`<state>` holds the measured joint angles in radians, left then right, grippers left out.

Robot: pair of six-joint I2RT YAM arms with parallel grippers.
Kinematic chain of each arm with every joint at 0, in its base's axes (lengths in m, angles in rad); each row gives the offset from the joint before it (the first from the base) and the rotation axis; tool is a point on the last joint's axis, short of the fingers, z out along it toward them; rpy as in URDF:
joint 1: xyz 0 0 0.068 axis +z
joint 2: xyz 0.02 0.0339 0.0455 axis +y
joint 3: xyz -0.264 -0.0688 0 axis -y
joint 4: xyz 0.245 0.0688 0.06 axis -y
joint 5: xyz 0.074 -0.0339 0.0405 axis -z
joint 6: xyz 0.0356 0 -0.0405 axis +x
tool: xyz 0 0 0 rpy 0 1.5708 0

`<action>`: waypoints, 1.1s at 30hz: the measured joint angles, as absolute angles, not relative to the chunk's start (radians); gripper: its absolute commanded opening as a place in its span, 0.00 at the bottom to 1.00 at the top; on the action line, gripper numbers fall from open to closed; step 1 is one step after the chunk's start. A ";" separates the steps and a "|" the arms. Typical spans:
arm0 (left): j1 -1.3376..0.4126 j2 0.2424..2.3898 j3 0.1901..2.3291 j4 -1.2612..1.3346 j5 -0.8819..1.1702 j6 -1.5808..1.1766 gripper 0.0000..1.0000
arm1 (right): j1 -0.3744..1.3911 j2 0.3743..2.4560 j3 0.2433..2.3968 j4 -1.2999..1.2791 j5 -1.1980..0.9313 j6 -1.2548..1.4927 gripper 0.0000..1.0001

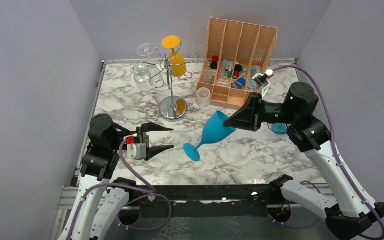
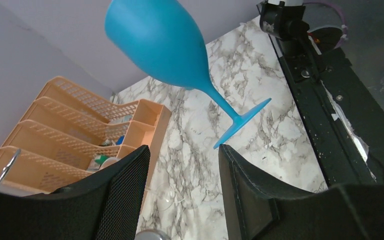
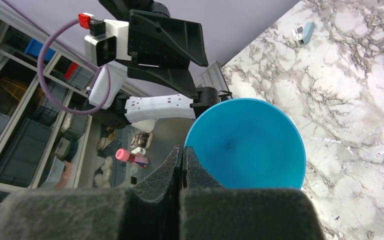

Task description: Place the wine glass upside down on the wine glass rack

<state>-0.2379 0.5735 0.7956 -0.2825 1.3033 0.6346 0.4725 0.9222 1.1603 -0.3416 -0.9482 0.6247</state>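
The blue wine glass (image 1: 212, 132) hangs tilted above the marble table, bowl up to the right and foot down to the left. My right gripper (image 1: 226, 121) is shut on the wine glass rim (image 3: 245, 145), fingertips pinched together at its edge (image 3: 184, 148). To the left, my left gripper (image 1: 172, 138) stands open and empty, its jaws facing the glass foot with a gap between them. In the left wrist view the wine glass (image 2: 160, 45) floats above the open left gripper (image 2: 184, 147). The silver wine glass rack (image 1: 169, 80) stands at the back.
An orange glass (image 1: 176, 60) and a clear glass (image 1: 142, 75) hang upside down on the rack. The orange slotted organiser (image 1: 240, 45) with small items stands at the back right, a clear glass (image 1: 203, 96) in front of it. A blue object (image 1: 279, 128) lies under my right arm.
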 measured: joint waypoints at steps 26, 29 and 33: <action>-0.451 0.828 0.736 -0.286 1.409 0.825 0.53 | 0.472 0.969 1.139 -0.194 -0.989 0.715 0.01; -0.509 0.852 0.736 -0.286 1.365 0.843 0.35 | 0.472 0.969 1.129 -0.194 -0.990 0.715 0.01; -0.533 0.864 0.737 -0.287 1.328 0.855 0.17 | 0.472 0.971 1.125 -0.191 -0.989 0.715 0.01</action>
